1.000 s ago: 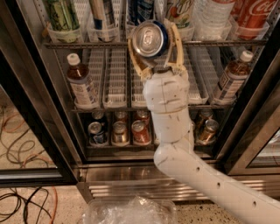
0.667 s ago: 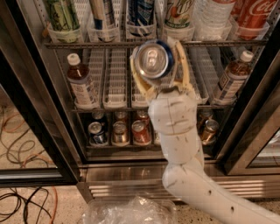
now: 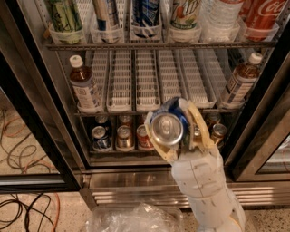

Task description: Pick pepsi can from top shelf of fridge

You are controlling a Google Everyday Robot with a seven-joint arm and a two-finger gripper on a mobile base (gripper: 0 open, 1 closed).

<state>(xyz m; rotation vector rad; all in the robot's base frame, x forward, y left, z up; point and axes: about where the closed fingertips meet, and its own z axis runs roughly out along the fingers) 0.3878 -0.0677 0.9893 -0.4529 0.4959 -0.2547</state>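
My gripper (image 3: 170,118) is shut on the pepsi can (image 3: 166,130), a dark blue can with its shiny silver top facing the camera. The cream fingers (image 3: 200,131) clasp it on both sides. The can hangs in front of the fridge (image 3: 41,136), level with the lower racks and well below the top shelf (image 3: 158,45). On that top shelf stand a green can (image 3: 63,16), a slim blue-and-silver can (image 3: 106,16), a blue can (image 3: 146,12), a white-and-green can (image 3: 186,13), a water bottle (image 3: 219,18) and a red cola bottle (image 3: 263,16).
Brown tea bottles (image 3: 84,86) (image 3: 242,77) stand at both ends of the middle rack between white lane trays (image 3: 147,77). Small cans (image 3: 118,137) sit on the lowest rack. A clear plastic bag (image 3: 131,219) lies below the steel base. Cables (image 3: 18,210) trail at left.
My gripper has carried the can down and to the right, from just under the top shelf to in front of the lower racks. The arm has drawn back toward the camera.
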